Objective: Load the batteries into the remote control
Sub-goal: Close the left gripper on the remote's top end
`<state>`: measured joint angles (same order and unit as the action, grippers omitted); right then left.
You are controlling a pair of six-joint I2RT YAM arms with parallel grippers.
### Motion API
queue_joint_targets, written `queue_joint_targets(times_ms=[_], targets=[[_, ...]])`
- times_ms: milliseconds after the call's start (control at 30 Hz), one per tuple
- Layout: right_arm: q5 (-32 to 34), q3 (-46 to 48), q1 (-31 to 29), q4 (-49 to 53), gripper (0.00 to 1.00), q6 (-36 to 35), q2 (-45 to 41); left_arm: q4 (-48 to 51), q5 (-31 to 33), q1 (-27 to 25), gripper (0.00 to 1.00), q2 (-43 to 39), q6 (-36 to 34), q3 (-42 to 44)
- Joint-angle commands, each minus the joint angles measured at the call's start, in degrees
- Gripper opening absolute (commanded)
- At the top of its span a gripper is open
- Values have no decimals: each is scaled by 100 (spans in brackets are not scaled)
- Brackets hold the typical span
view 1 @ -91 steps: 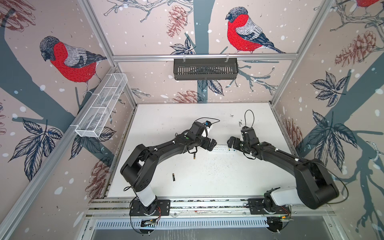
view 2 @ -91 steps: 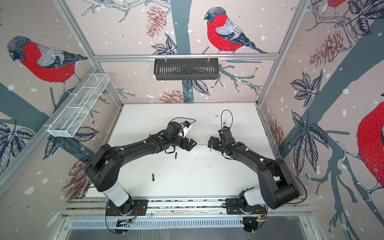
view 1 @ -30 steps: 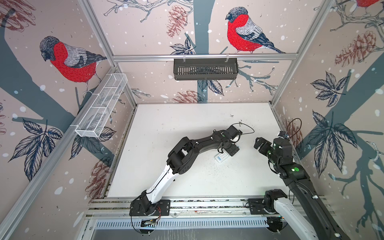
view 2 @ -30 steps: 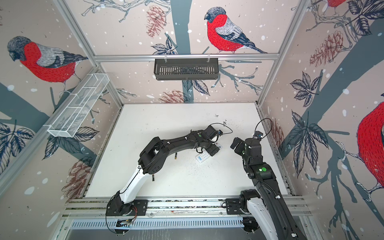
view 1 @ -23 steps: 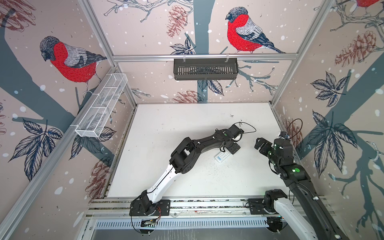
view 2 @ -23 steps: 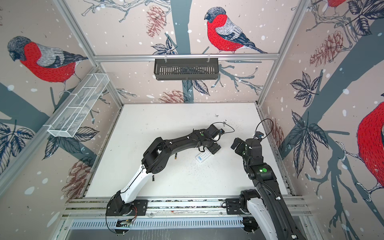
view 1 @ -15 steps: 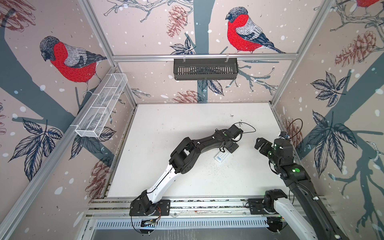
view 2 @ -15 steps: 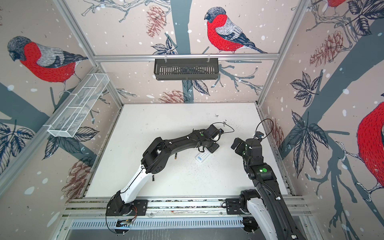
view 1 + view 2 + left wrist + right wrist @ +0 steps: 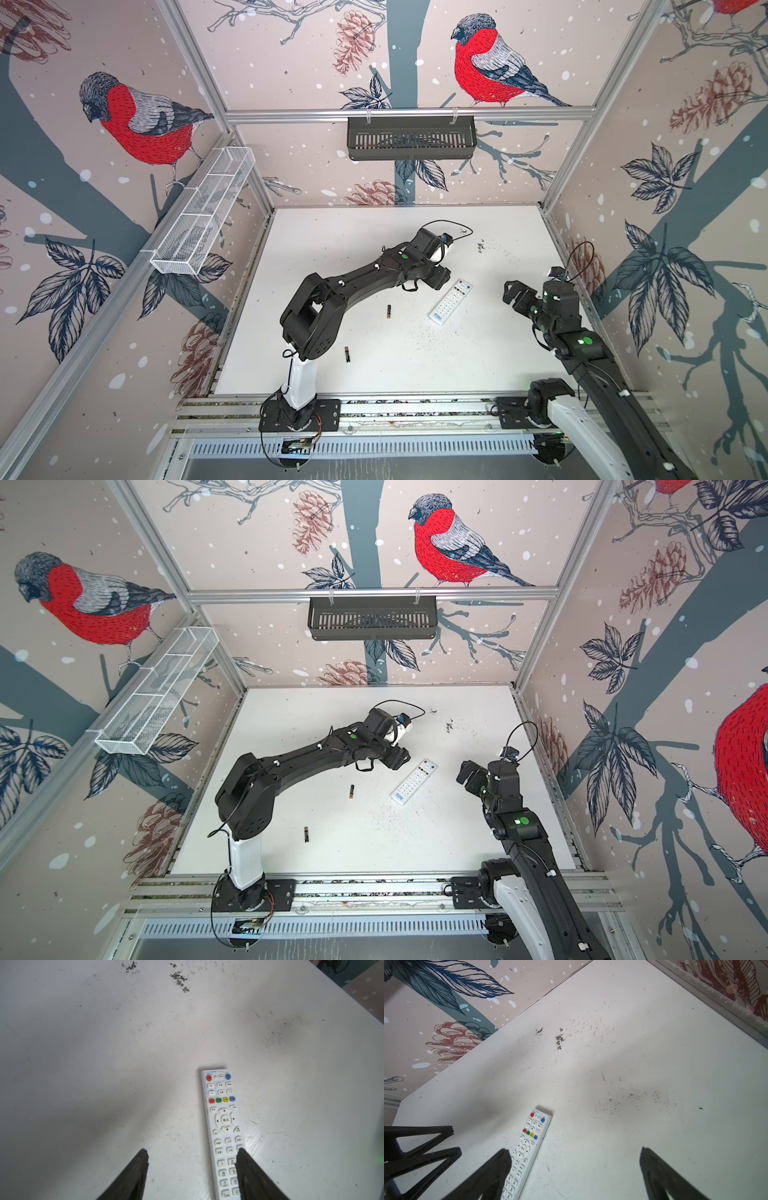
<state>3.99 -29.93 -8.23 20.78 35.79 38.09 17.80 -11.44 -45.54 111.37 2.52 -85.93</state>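
- The remote control [image 9: 451, 301] lies flat on the white table [image 9: 365, 237], buttons up. In both top views its coloured-button end points to about 1 o'clock and its logo end to 7 o'clock.
- The batteries are loose on the table and well apart from it. One battery [image 9: 389, 311] is at the remote's 9 o'clock, and the second battery [image 9: 346, 355] is farther off at 8 o'clock.
- The left gripper [image 9: 438, 279] hovers at the remote's 11 o'clock, just beside the coloured end. In the left wrist view its jaws are spread and pinching nothing, and one finger [image 9: 249, 1172] overlaps the remote's long edge.
- The right gripper [image 9: 513, 291] waits at the remote's 3 o'clock, spread fully and empty.
- The step in hand looks like picking up the remote to turn it over, since the battery bay is presumably on the hidden back.
- To do it well:
  - Shift the left gripper sideways so the narrow width sits centred between the jaws.
  - Come down squarely and close on the two long edges near mid-length.
  - Lift before rotating, because the body is thin and may skid.
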Motion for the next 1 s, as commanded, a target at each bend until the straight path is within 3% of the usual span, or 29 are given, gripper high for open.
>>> queue_joint_targets(times_ms=[0,200,267,533,967], targets=[[-71,-11,-3,-234,99,24,3,-272,-682,-64,71,122,1,-30],[5,-136,1,-50,99,33,-97,-103,-243,-438,84,850,193,-459],[-11,-114,-3,-13,99,46,-167,-87,-24,-554,95,1087,271,-614],[-18,-117,3,94,99,60,-264,174,1160,-746,96,1793,554,-1143],[41,-122,-3,159,99,25,-414,336,1230,-825,89,2446,398,-1899]])
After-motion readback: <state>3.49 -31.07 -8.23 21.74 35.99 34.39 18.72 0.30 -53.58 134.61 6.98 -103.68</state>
